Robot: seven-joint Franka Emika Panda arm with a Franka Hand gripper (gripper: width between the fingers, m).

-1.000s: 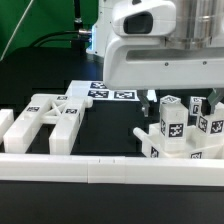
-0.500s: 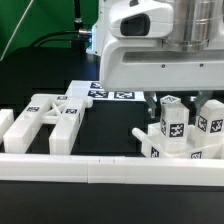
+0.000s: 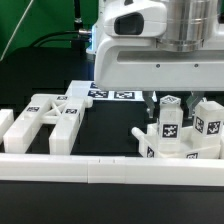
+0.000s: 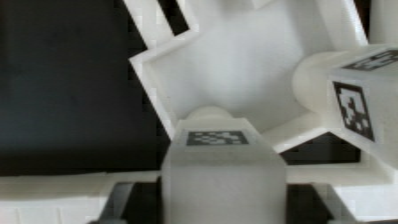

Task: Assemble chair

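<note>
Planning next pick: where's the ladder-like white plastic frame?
The ladder-like white plastic frame lies on the exterior view's left, behind the long white border bar.

chair pieces [image 3: 50, 118] look like matte white plastic (pretty smooth); arm housing [image 3: 140, 60] glossier white; table [image 3: 110, 130] flat matte black

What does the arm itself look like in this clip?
The arm is glossy white and rounded, with a dark grey recess and a grey metal cylinder above. The tool is mostly hidden beneath it, but its fingers can be made out. A black cable but no markings show on it.
</note>
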